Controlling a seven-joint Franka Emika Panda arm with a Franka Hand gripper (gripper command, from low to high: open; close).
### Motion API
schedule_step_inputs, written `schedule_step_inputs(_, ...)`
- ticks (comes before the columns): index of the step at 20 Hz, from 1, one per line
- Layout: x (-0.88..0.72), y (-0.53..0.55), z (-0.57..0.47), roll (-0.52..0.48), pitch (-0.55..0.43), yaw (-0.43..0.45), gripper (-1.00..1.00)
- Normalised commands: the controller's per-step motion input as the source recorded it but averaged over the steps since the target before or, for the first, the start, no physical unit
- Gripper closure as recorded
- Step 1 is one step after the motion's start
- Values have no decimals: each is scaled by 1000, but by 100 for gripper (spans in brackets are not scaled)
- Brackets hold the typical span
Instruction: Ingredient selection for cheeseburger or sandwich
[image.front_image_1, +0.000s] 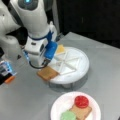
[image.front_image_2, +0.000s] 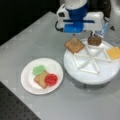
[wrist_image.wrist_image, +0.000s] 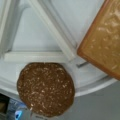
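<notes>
While the arm hangs over the white divided tray (image.front_image_2: 90, 72), note that the gripper (image.front_image_2: 94, 33) sits at the tray's upper rim just above the brown patty disc (image.front_image_2: 94, 40); whether its jaws are wide or closed you cannot tell. One toast square (image.front_image_2: 74, 45) overhangs the rim beside it, and the cheese square (image.front_image_2: 114, 52) lies at the right of the frame. On the paper plate (image.front_image_2: 27, 82), lower left, the sandwich (image.front_image_2: 45, 77) stands as toast with green and red discs. Judge these pieces light, stiff, thin and likely slippery; take them by opposite edges.
</notes>
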Motion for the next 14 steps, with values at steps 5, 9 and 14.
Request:
schedule_step_inputs(5, 257, -194, 356, 236, 226, -157, -100)
schedule_step_inputs(9, 310, -249, 254, 249, 218, -87, -100)
schedule_step_inputs(14, 333, -268, 101, 284, 234, -7, -100)
